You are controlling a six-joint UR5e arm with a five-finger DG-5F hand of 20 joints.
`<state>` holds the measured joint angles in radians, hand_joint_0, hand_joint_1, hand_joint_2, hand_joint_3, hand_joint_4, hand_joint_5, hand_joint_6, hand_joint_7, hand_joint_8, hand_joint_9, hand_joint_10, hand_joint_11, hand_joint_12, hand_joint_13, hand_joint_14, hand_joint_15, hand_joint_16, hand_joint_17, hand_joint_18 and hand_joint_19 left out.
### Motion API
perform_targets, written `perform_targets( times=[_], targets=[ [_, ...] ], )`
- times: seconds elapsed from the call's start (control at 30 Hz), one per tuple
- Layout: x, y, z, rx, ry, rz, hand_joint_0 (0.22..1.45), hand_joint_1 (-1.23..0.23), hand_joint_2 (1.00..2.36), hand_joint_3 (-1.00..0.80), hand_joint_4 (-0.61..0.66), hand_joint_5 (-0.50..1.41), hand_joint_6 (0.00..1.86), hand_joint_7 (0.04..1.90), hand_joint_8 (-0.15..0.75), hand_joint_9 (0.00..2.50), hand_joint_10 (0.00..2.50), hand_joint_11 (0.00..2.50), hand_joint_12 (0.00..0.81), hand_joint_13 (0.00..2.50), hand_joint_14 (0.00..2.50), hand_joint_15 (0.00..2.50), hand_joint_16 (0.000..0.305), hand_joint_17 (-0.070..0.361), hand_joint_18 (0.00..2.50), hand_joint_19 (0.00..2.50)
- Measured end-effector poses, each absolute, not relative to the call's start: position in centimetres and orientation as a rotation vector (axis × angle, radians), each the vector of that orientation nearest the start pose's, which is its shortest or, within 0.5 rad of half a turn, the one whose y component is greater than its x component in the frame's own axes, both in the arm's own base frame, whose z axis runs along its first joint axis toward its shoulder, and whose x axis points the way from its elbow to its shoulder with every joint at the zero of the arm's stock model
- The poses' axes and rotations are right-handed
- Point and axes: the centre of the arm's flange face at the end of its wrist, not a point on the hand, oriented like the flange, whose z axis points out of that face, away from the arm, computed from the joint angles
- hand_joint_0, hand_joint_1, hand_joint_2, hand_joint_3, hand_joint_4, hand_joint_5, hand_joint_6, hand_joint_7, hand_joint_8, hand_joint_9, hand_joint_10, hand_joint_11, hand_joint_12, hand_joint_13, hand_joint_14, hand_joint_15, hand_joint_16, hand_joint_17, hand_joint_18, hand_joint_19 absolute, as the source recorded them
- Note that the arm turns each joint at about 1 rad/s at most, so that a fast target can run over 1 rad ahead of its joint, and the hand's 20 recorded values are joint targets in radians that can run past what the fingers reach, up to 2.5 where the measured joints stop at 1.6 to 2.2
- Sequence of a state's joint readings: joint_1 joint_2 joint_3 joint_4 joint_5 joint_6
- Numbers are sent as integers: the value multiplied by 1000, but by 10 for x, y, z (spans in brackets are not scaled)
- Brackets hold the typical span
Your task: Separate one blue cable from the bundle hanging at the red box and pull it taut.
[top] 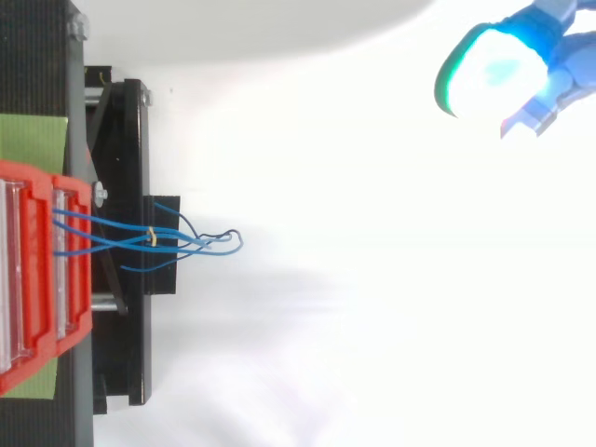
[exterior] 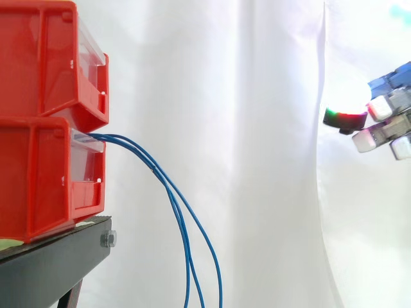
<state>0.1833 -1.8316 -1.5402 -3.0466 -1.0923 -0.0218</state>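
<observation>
Several thin blue cables (exterior: pixel 168 186) come out of the front of the lower red bin (exterior: pixel 38 179) and hang down in a loose bundle past the bottom edge of the side view. From above, the cables (top: pixel 191 240) fan out from the bin and are held by a small yellow tie close to the stand. My hand (exterior: pixel 385 131) is far to the right of the bundle, a little above where the cables leave the bin. Its fingers point towards the bins, relaxed and holding nothing. In the top view the hand (top: pixel 549 56) sits at the upper right, well away from the cables.
A second red bin (exterior: pixel 45 58) is stacked on the lower one. Both rest on a black stand (exterior: pixel 58 256) at the left. A white curtain (exterior: pixel 257 154) hangs behind. A wide gap lies between the cables and the hand.
</observation>
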Motion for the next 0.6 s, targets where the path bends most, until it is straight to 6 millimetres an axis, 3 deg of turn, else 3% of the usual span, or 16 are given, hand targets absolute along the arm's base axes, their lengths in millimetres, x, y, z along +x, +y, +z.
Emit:
perform_targets(
  times=[0.23, 0.6],
  targets=[
    [602, -77, 350, 1375, 1113, 862, 598, -551, 1006, -432, 329, -177, 503, 876, 345, 768, 11, 469, 364, 644, 12, 368, 46, 104, 581, 552],
    [612, -75, 348, 1341, 1085, 911, 603, -559, 1006, -429, 323, -177, 502, 889, 341, 762, 11, 499, 365, 619, 14, 371, 46, 104, 568, 540]
  ],
)
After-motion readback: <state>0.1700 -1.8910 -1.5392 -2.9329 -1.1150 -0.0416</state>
